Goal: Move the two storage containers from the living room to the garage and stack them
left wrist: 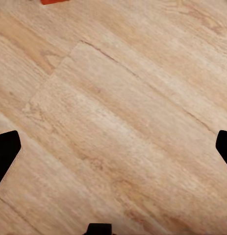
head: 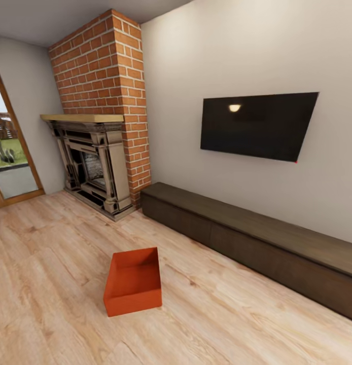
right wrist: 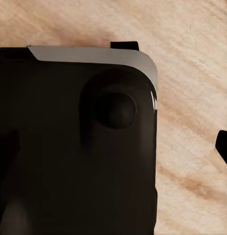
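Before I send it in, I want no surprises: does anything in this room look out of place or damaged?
Only the orange-red storage container stands out: it sits open and upright on the wood plank floor, turned askew to the low dark cabinet. No damage or spills show.

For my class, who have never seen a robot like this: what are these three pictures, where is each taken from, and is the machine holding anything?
They are simulator renders from a wheeled two-armed robot. The head camera looks into a living room: one open orange-red storage container sits on the wood plank floor, near a brick fireplace, a low dark cabinet and a wall television. The left wrist camera looks down at the planks between the spread fingertips of the left gripper, which holds nothing. The right wrist camera mostly sees a dark robot part; its gripper state is unclear.
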